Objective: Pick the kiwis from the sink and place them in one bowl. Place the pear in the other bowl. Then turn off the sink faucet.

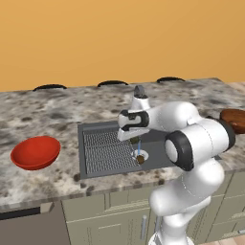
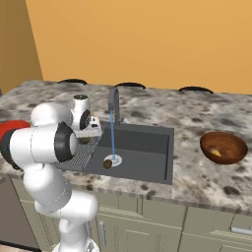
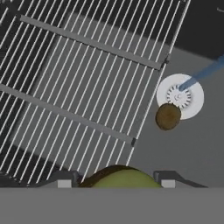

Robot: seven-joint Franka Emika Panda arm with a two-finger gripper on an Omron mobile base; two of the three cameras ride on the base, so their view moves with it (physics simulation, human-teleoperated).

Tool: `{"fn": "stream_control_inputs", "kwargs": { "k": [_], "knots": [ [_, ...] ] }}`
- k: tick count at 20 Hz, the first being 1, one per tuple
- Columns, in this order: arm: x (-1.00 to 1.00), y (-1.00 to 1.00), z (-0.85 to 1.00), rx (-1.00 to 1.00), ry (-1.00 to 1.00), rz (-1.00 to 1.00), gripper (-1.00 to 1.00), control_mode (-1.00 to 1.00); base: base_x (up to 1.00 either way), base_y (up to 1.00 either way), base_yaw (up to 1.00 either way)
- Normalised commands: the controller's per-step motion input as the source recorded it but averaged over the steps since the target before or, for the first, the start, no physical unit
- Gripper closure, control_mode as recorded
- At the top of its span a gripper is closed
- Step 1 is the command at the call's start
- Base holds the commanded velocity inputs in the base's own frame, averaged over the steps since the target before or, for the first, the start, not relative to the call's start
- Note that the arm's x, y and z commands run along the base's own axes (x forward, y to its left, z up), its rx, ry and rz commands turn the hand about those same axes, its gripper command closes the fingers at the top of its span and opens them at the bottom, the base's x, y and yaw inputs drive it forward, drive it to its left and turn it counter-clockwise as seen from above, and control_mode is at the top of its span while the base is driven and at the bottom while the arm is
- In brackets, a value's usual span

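We found the dark reddish-brown bowl (image 2: 223, 146) on the counter to the right of the sink (image 2: 147, 147), with the orange-tan pear (image 2: 215, 152) lying inside it against the near wall. The bright red bowl (image 1: 36, 152) sat on the counter to the left of the sink, and we saw nothing in it from the left base view. Down in the dark grey basin, the darker brown kiwi (image 3: 168, 116) rested on the floor, touching the edge of the round pale drain (image 3: 180, 96), beside the ribbed wire rack (image 3: 78, 87). The faucet (image 2: 113, 101) was running (a thin blue stream fell straight onto the drain).

The gripper (image 3: 116, 180) hung over the sink above the rack's right edge, its fingers (image 3: 64, 180) set wide apart around the olive-green kiwi (image 3: 123, 179), which bulged between the two tips at the bottom of the hand view. That kiwi looked smooth and yellow-green on top with a darker brownish rim; the one below was a dull, speckled brown and nearly round.
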Motion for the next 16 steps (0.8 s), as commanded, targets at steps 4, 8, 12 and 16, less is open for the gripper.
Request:
{"fn": "stream_control_inputs", "kwargs": {
  "k": [4,8,12,16],
  "knots": [
    [0.0,1.0,0.2,0.0,0.0,0.18,1.0,-1.0,0.0,0.0,0.0],
    [0.0,1.0,0.12,0.0,0.0,0.19,1.0,-1.0,0.0,0.0,0.0],
    [0.0,1.0,0.07,0.0,0.0,0.17,1.0,-1.0,0.0,0.0,0.0],
    [0.05,1.0,0.05,0.0,0.0,0.14,1.0,-1.0,0.0,0.0,0.0]
  ]
}}
